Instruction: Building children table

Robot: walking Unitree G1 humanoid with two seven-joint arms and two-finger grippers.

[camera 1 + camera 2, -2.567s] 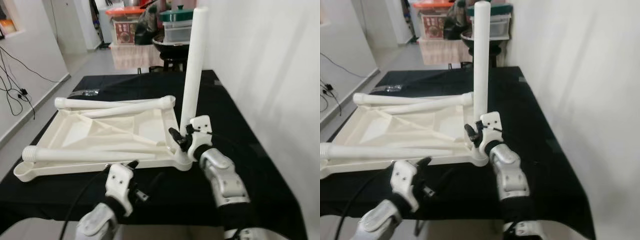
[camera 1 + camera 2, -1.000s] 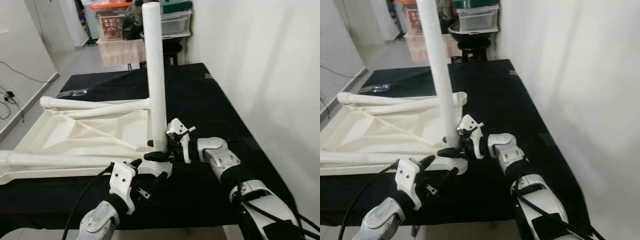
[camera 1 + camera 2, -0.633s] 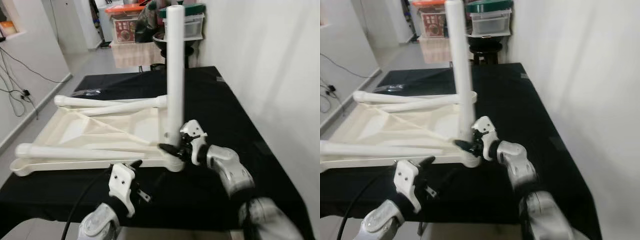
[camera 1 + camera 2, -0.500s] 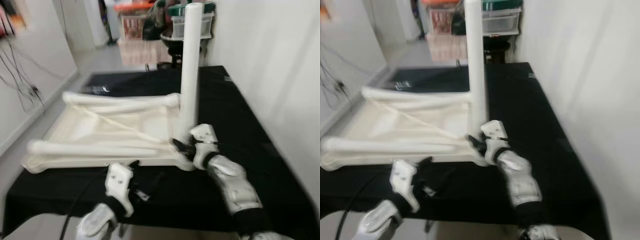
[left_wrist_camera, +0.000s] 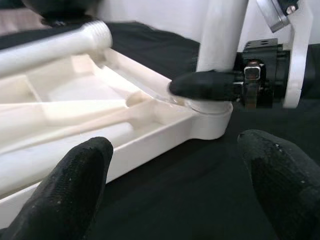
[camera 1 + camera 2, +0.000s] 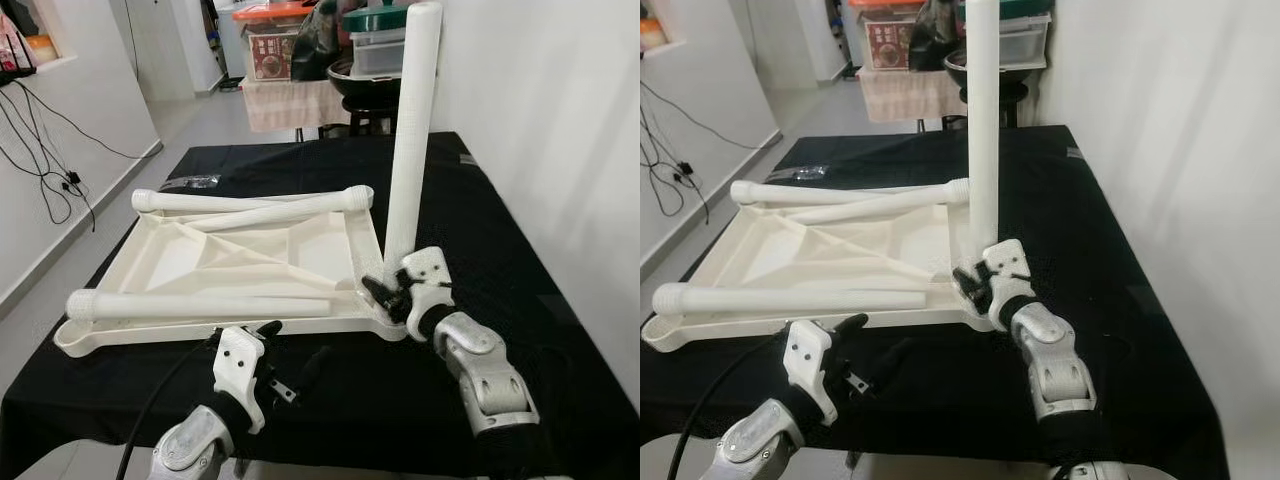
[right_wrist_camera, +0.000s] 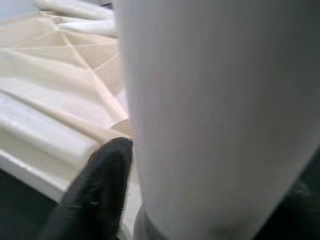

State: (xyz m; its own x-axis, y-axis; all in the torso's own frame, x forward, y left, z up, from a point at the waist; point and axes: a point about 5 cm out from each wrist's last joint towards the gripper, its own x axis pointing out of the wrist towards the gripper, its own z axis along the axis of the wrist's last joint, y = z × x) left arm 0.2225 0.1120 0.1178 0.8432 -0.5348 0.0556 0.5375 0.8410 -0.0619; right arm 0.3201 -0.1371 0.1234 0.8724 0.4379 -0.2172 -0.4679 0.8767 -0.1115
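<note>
In the left eye view we saw the cream-white plastic tabletop (image 6: pixel 250 262) lying upside down on the black-covered worktop (image 6: pixel 470 210), its ribbed underside facing up. One white leg (image 6: pixel 411 140) stood upright in the near corner socket on our right side, a plain round tube tilted slightly. Three loose legs lay across the tabletop: two (image 6: pixel 270 207) along the far edge and one (image 6: pixel 200 305) along the near edge, with a threaded end at our left. Our right tool (image 6: pixel 385 292) was at the base of the upright leg, its black fingers closed around it just above the socket. Our left tool (image 6: pixel 290 362) hovered over the worktop just in front of the tabletop's near edge, fingers spread and holding nothing.

In the right eye view the same layout showed: the upright leg (image 6: pixel 983 120) rose from the corner, and storage boxes (image 6: pixel 1015 35) stood on a stool beyond the worktop.

In the left wrist view we looked between our two spread black fingertips (image 5: pixel 75 185) at the tabletop's rounded corner (image 5: pixel 210 122), where one finger of the right tool (image 5: pixel 205 85) pressed against the leg's foot.

In the right wrist view the leg (image 7: pixel 215 110) loomed large and blurred, with one black finger (image 7: pixel 97 195) lying against its side.
</note>
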